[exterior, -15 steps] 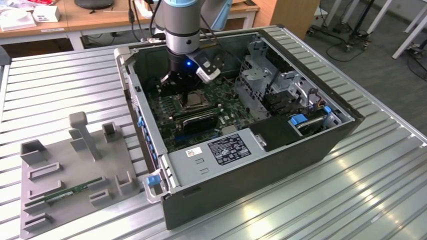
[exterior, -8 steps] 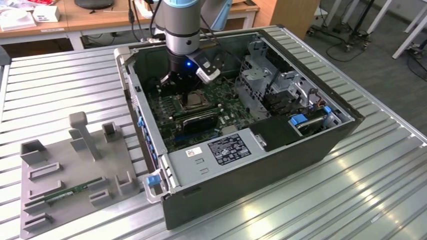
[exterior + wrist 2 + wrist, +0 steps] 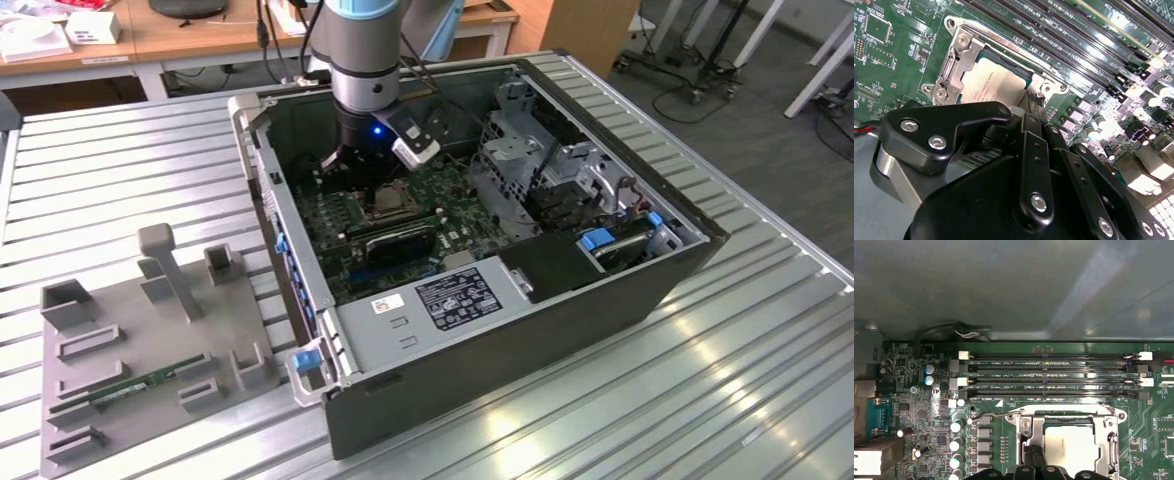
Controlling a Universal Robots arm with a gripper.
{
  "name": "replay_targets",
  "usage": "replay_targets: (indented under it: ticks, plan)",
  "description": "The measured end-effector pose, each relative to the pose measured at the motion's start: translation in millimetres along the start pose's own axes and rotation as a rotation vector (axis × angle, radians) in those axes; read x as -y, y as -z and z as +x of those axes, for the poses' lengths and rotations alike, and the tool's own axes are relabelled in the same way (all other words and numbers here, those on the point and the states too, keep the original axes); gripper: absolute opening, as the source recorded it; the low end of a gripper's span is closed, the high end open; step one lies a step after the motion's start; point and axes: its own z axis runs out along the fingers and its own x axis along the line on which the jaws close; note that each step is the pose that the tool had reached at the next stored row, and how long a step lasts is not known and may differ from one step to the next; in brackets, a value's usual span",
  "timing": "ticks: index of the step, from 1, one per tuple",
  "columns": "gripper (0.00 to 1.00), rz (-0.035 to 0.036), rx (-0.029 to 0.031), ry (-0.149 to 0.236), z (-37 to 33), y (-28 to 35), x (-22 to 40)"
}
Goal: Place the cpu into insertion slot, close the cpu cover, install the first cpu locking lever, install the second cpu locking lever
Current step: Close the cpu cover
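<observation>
claw (image 3: pixel 1035 454) pinched together, nothing in it afaict, low at socket edge | cpu (image 3: pixel 1071 447) seated | cover (image 3: pixel 1036 432) down over it

A black, open-sided metal computer case (image 3: pixel 534 360) is laid on a ribbed silver metal table (image 3: pixel 721 400). A grey plastic fixture plate with upright blocks (image 3: pixel 140 335) is set just beside the case, on the exterior view's left. A slim green memory stick (image 3: pixel 147 382) is seated in the plate. In the first wrist view, long black parallel memory slots (image 3: pixel 1054 376) are arranged side by side on a green printed circuit board (image 3: pixel 924 410).

The tool (image 3: pixel 352 166) hangs over the motherboard (image 3: pixel 447 225) inside the case (image 3: pixel 454 350).
</observation>
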Motion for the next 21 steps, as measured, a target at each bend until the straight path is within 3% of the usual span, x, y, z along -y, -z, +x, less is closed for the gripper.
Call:
replay_targets:
  ticks: [21]
  plan:
    - [0.11,0.0005,-0.0004,0.0,0.4,-4.4,0.4]
